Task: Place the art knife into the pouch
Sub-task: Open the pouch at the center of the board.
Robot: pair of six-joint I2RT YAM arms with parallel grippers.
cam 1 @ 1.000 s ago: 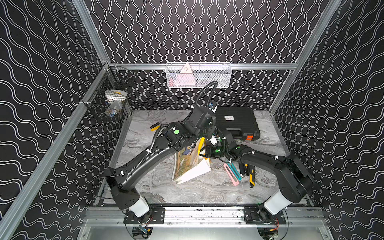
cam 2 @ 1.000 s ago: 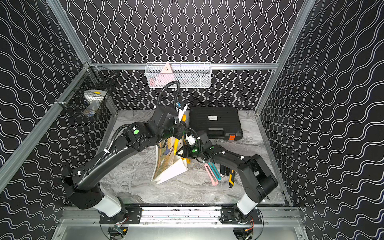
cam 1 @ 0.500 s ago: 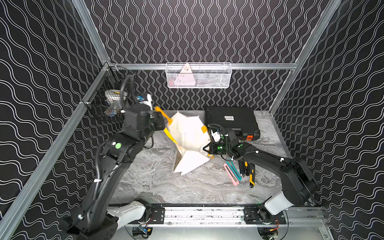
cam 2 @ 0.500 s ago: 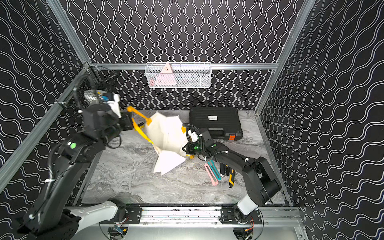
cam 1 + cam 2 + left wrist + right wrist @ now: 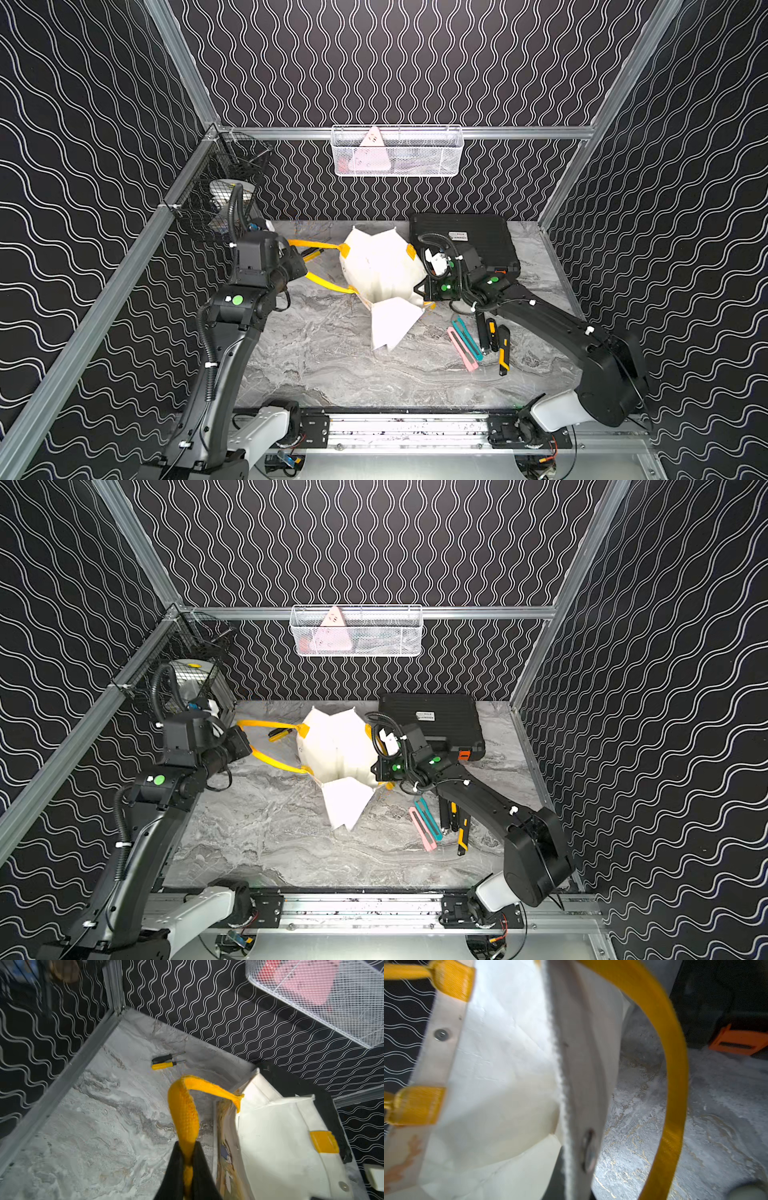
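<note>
Left gripper (image 5: 187, 1146): pressed together on one yellow handle (image 5: 182, 1109) of the pouch (image 5: 382, 270). The strap rises from between the jaws, then bends sharply over to the pouch rim.
Right gripper (image 5: 420, 291): closed. In the right wrist view the nearer pouch rim runs down toward the jaws, so we judge that it pinches this rim. We cannot see the fingers themselves there.
Pouch: it hangs between the two grippers. Its mouth is spread, with white lining visible between the two rims, and its lower end rests on the table (image 5: 332, 365).
Art knife: we cannot single it out. A row of cutters (image 5: 468, 339) lies on the table on the near side of the right gripper, alongside its forearm and apart from the pouch. None is held.
Done: the pouch is gripped at both sides and its mouth is opened.
Left to do: grasp the knife, carry it to the mouth, and release it inside.
Constraint: both grippers are occupied, so we judge that one must let go of the pouch first. The right gripper is closer to the cutters.
Risk: the mouth may sag shut once one side is released.
Black case (image 5: 461, 237): it lies just beyond the right gripper and is not involved.
</note>
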